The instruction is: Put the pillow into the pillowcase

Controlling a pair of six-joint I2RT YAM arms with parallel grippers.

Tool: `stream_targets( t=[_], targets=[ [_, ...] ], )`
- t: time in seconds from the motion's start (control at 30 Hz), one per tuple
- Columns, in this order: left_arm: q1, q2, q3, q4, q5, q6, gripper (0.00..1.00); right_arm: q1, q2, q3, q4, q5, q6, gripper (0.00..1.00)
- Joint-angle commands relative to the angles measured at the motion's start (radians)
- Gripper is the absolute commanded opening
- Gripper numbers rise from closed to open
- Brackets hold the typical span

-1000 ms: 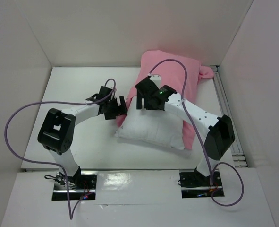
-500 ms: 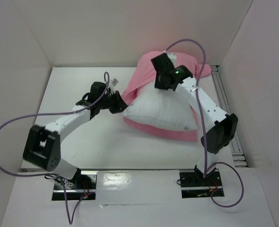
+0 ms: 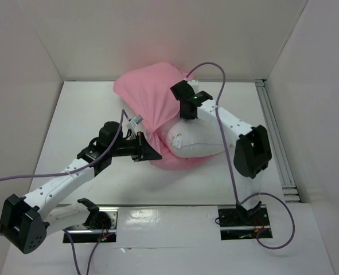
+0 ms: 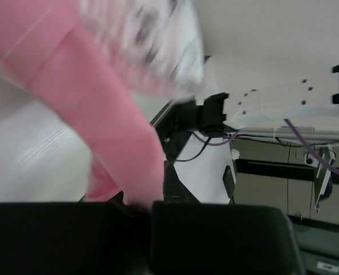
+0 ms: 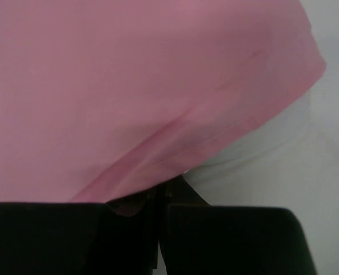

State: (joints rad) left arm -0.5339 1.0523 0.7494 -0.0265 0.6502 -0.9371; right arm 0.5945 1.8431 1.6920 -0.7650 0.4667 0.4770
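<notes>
Your left gripper [image 3: 151, 150] and right gripper [image 3: 187, 112] each pinch the matte pink cloth pillowcase [image 3: 149, 97], draped partly over the plain white stuffed pillow [image 3: 199, 140]

White arms [image 3: 60, 186], black joints [image 3: 252, 150], purple cables [image 3: 294, 226]

Top view looks down on the table [image 3: 89, 114]; both wrist views sit close against the pillowcase [image 3: 146, 97].
</notes>
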Motion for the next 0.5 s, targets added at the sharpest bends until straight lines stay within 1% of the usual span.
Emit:
stream_targets(
  t=[0.0, 0.03, 0.1, 0.17, 0.23, 0.27, 0.3, 0.33, 0.37, 0.4, 0.43, 0.47],
  targets=[
    [-0.031, -0.095, 0.013, 0.005, 0.111, -0.043, 0.0, -0.024, 0.064, 0.072, 0.126, 0.007, 0.049, 0.0],
    [-0.031, -0.095, 0.033, -0.009, 0.102, -0.043, 0.0, -0.024, 0.064, 0.156, 0.112, 0.007, 0.049, 0.0],
    [-0.04, -0.106, 0.06, -0.07, 0.101, -0.006, 0.0, -0.013, 0.064, 0.242, 0.084, 0.018, 0.049, 0.0],
    [-0.04, -0.106, 0.097, -0.116, 0.101, 0.015, 0.0, 0.014, 0.015, 0.311, 0.084, 0.027, 0.04, 0.0],
    [-0.055, -0.115, 0.097, -0.125, 0.111, 0.015, 0.0, 0.037, -0.019, 0.301, 0.119, 0.038, 0.04, 0.0],
    [-0.066, -0.132, 0.097, -0.141, 0.111, 0.015, 0.0, 0.059, -0.033, 0.257, 0.134, 0.038, 0.04, 0.0],
    [-0.089, -0.132, 0.097, -0.17, 0.092, 0.029, 0.0, 0.07, -0.057, 0.221, 0.151, 0.038, 0.04, 0.0],
    [-0.089, -0.144, 0.097, -0.203, 0.076, 0.044, 0.0, 0.082, -0.058, 0.186, 0.177, -0.009, 0.055, 0.0],
    [-0.103, -0.144, 0.117, -0.286, 0.031, 0.06, 0.02, 0.111, -0.071, 0.101, 0.196, -0.038, 0.066, 0.0],
    [-0.103, -0.144, 0.131, -0.337, 0.002, 0.096, 0.1, 0.131, -0.071, 0.056, 0.216, -0.057, 0.066, 0.0],
    [-0.103, -0.144, 0.151, -0.392, -0.029, 0.122, 0.23, 0.151, -0.085, 0.016, 0.228, -0.078, 0.077, 0.0],
    [-0.103, -0.134, 0.215, -0.512, -0.109, 0.177, 0.52, 0.178, -0.1, -0.039, 0.228, -0.092, 0.077, 0.0]
  ],
)
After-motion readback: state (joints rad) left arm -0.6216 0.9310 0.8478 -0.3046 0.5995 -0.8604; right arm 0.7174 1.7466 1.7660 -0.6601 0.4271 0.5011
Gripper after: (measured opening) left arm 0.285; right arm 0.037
